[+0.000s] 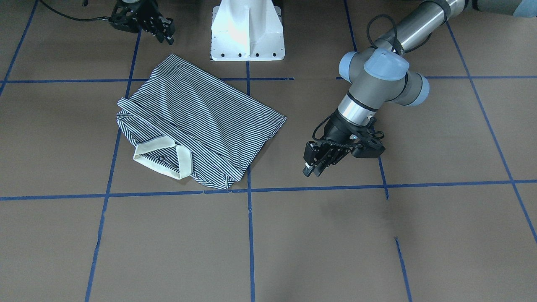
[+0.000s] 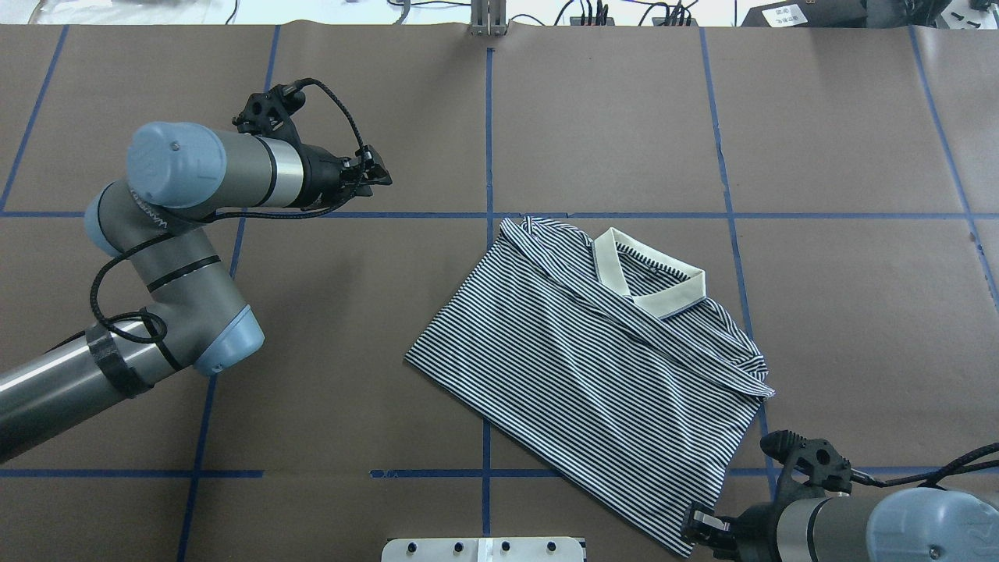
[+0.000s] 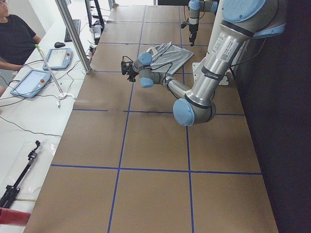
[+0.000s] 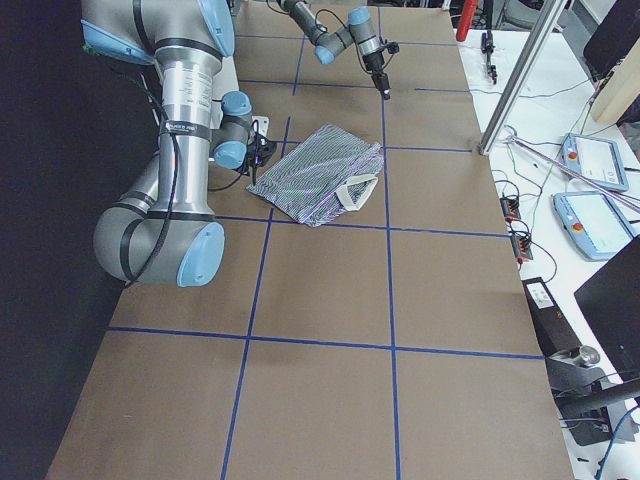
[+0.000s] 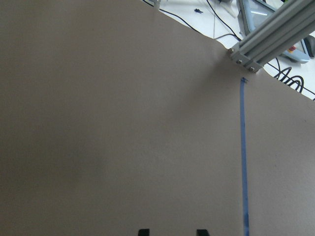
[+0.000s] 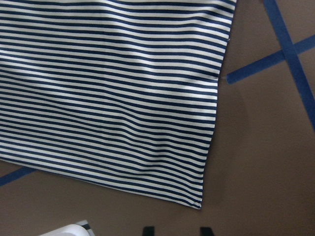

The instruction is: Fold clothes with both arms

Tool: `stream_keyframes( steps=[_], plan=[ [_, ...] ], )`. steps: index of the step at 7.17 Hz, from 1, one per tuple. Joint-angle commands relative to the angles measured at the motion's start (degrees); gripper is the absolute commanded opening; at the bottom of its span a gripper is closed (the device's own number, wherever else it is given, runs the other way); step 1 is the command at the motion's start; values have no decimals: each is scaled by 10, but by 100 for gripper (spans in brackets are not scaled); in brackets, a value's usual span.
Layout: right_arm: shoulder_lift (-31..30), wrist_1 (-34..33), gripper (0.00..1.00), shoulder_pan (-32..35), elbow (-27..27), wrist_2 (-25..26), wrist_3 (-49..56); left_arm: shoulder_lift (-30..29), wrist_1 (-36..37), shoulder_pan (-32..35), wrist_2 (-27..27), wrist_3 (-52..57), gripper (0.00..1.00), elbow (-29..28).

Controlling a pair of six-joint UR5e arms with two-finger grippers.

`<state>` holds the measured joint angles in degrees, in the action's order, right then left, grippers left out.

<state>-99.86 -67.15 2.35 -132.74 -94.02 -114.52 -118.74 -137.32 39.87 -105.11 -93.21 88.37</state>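
The clothes are one striped polo shirt [image 1: 197, 121] [image 2: 593, 367], lying folded into a rough rectangle on the brown table, cream collar [image 2: 648, 281] turned toward the far side. My left gripper [image 1: 312, 170] [image 2: 381, 173] hovers open above bare table, well to the shirt's left in the overhead view. Its fingertips [image 5: 142, 231] show apart with nothing between them. My right gripper [image 2: 700, 527] [image 1: 165, 35] is open just off the shirt's near right corner. The right wrist view shows the striped hem [image 6: 113, 88] and that corner, with the fingertips [image 6: 147, 230] clear of the cloth.
Blue tape lines [image 2: 489, 140] grid the brown table. The white pedestal base [image 1: 247, 33] stands at the robot's edge, close to the shirt. An aluminium post [image 3: 73, 34] rises at the far edge. Beyond it a seated person [image 3: 14, 39] and tablets [image 3: 58, 57] occupy a white bench.
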Motion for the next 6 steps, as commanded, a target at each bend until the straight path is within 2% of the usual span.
stream_keyframes(
  steps=[1, 2, 3, 4, 5, 6],
  plan=[
    [-4, 0, 100, 8, -3, 70, -9, 24, 114, -71, -27, -74, 50, 94],
    [2, 1, 100, 12, 2, 113, -14, 22, 179, -102, -5, -76, 54, 125],
    [2, 1, 100, 58, 3, 118, -12, 22, 234, -123, 8, -91, 54, 144],
    [4, 1, 100, 103, 26, 111, -6, 24, 249, -165, 30, -102, 54, 141],
    [32, 4, 100, 134, 61, 107, 4, 18, 269, -178, 44, -105, 54, 132],
    [55, 6, 100, 138, 100, 109, 16, 14, 273, -189, 45, -107, 54, 118]
  ],
)
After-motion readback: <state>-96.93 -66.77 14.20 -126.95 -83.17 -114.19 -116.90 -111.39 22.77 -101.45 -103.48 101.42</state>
